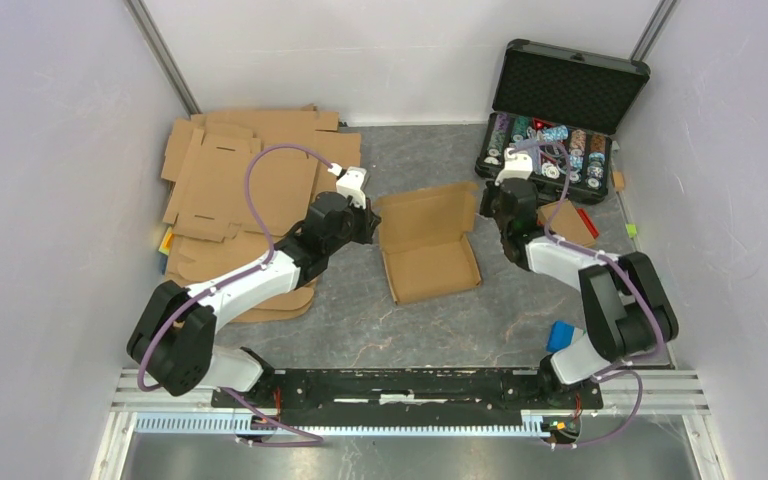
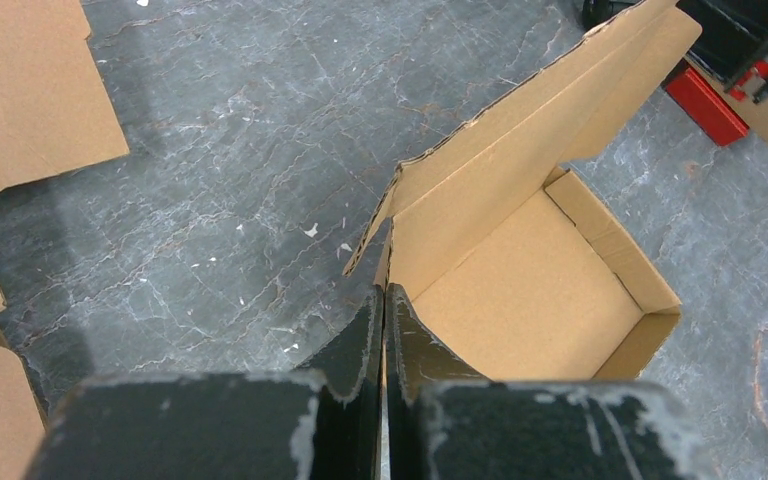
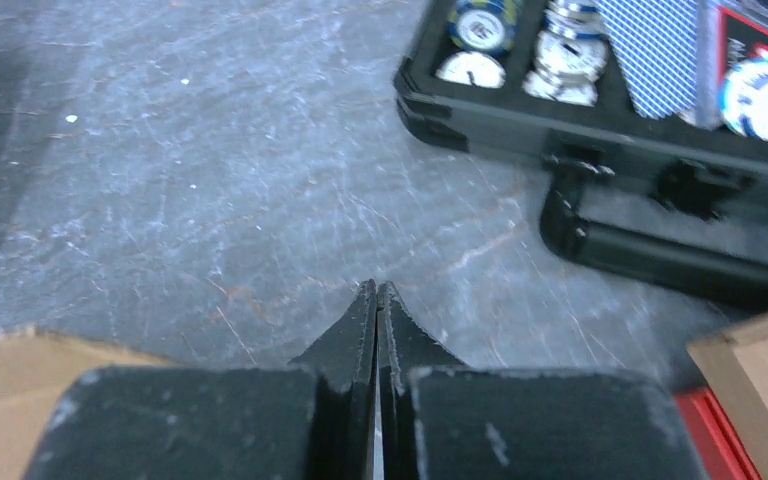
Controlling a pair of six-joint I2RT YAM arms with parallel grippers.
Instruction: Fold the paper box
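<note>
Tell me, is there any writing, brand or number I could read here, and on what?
No text here can be read.
Poker chips in the black case: face markings too blurred to read.
Paper box: plain brown, no print visible.
</note>
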